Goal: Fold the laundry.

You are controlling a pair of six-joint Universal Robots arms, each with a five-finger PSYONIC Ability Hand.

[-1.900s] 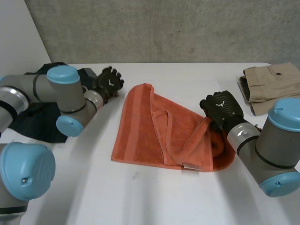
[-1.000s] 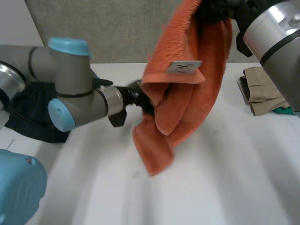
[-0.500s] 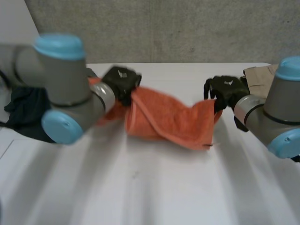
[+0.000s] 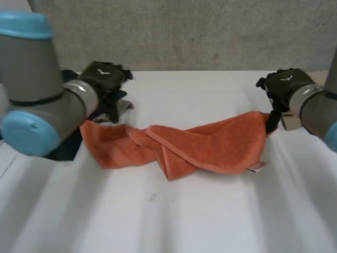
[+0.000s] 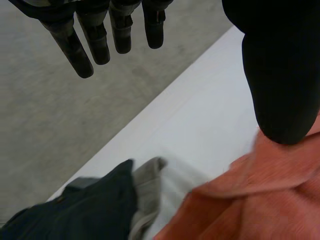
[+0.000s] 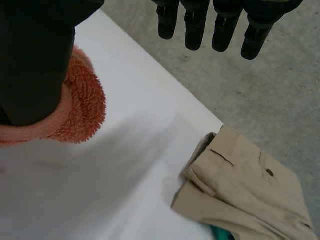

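An orange towel (image 4: 210, 145) lies stretched and rumpled across the white table (image 4: 184, 211), with a fold running along its middle. My left hand (image 4: 102, 79) hovers over the towel's left end; in the left wrist view its fingers (image 5: 95, 35) are straight and spread away from the thumb, and the towel (image 5: 260, 200) lies below the thumb. My right hand (image 4: 284, 87) is at the towel's right end, which rises towards its thumb. In the right wrist view the fingers (image 6: 225, 25) are straight, far from the thumb, which stands in front of the towel's corner (image 6: 80, 105).
A dark garment (image 5: 85, 210) with a grey cloth (image 5: 145, 190) on it lies beside the towel's left end, behind my left arm (image 4: 31, 105). Folded khaki trousers (image 6: 250, 195) sit at the table's right edge beyond my right hand. A concrete wall runs behind the table.
The towel, held up in the air a second ago, has been pulled out sideways between the hands and lowered onto the table. Both hands have opened.
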